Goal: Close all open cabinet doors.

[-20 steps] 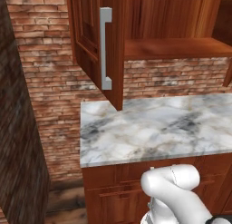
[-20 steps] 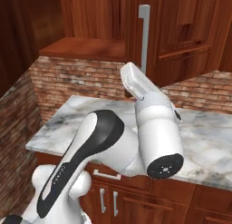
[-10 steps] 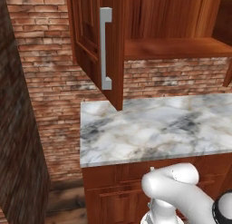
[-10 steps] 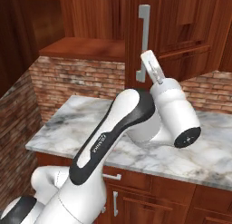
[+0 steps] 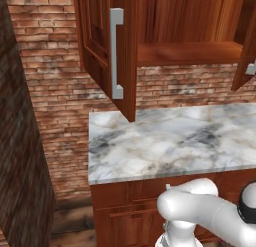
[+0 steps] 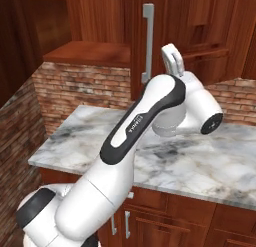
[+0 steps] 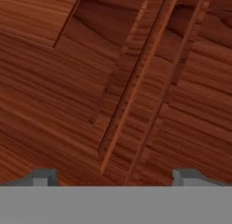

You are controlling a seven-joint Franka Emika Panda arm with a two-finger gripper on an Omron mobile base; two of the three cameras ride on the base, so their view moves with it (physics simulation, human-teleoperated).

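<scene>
Fingers of the gripper stand upright at the top of the raised wrist in the right base view, just right of a grey bar handle. In the hand view its two tips sit well apart at the bottom edge, so the jaws are wide, with nothing between them. Ahead of them lies reddish wood with recessed grooves running diagonally; which door or panel this is cannot be told.

Two open doors can be counted in the left base view. One door swings out over the left end of the marble counter, its long grey handle facing the camera and its top cut off by the frame. A second door hangs open at the far right, mostly cropped, with just a scrap of grey handle at the edge. Between them the cabinet shelf is exposed. Brick wall runs behind and to the left.

In the right base view the arm covers much of the counter, and the cabinet fronts behind the gripper are dark and hard to separate.
</scene>
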